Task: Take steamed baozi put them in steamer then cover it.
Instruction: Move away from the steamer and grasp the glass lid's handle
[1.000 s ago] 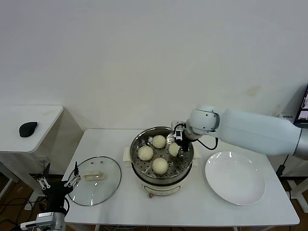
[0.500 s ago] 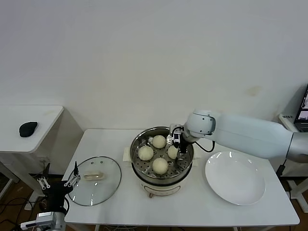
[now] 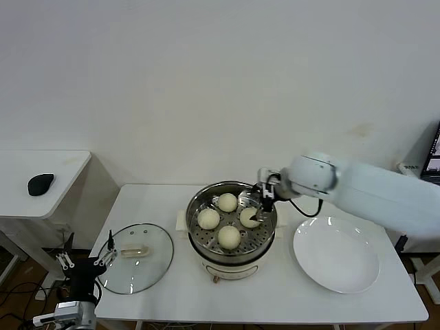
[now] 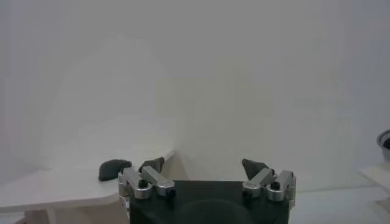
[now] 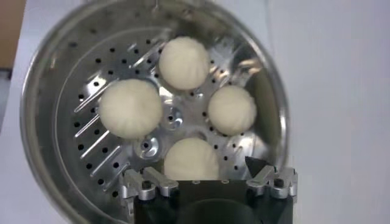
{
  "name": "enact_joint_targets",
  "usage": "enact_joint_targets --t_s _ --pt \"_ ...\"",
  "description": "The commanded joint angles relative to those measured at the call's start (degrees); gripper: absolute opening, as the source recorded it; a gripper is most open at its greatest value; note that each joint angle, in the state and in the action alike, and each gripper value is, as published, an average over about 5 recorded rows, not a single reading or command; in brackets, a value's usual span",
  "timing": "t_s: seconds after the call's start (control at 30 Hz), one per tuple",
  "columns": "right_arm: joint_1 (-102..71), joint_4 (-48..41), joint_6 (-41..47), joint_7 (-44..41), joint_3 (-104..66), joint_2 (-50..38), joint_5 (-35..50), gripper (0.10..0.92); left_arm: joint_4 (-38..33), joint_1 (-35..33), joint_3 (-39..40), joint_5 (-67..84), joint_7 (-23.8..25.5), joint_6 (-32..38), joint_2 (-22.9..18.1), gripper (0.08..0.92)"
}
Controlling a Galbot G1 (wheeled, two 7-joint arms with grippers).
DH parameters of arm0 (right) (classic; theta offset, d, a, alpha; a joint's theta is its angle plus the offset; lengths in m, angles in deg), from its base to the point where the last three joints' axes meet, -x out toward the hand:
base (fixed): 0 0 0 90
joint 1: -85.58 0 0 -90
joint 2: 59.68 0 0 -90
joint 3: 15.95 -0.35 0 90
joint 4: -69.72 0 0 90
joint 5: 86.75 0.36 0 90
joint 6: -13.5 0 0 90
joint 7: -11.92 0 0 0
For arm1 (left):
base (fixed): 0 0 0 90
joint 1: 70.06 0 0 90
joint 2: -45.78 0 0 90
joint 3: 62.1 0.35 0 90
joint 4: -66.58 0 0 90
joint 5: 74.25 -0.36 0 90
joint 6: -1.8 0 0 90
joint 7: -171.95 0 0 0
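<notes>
Baozi (image 3: 228, 236) all sit in the steamer (image 3: 199, 250), four on its perforated tray.
We see our right gripper (image 3: 262, 203) above the steamer's far right rim, jaws apart and holding nothing. Our left gripper (image 3: 87, 258) waits raised at the table's left edge, also spread wide. We find the cover (image 3: 135, 258) flat on the table, left of the steamer.

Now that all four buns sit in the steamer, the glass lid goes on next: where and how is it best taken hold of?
Grip the cream handle at the centre of the cover, coming straight down from above. The lid lies flat, handle up, a raised bar that fingers can close across; the glass and thin rim offer little purchase. The open left gripper sits nearest.
</notes>
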Motion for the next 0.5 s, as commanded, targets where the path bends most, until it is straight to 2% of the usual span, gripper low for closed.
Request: enact_joint_targets --t_s 0.03,0.17,0.3,0.5 --pt "-68.7 11.8 -21.0 23.2 -63.5 -11.3 -4.4 0.823 0.7 0.3 0.7 -0.7 0.1 0.1 -0.2 0.823" --pt "-86.7 10.9 -30.7 22.3 -83.3 2.6 -14.8 0.823 1.4 0.3 1.7 -1.3 0.1 0.4 -0.6 0.823" --pt "-94.8 9.3 -39.1 18.0 -97.2 19.3 -24.5 0.823 2.8 0.2 2.8 -2.8 0.0 0.5 -0.5 0.823" --pt "-101.2 9.3 -41.7 12.7 -111.2 36.1 -24.2 0.823 5.6 0.3 4.2 -12.3 0.5 0.6 0.3 0.823"
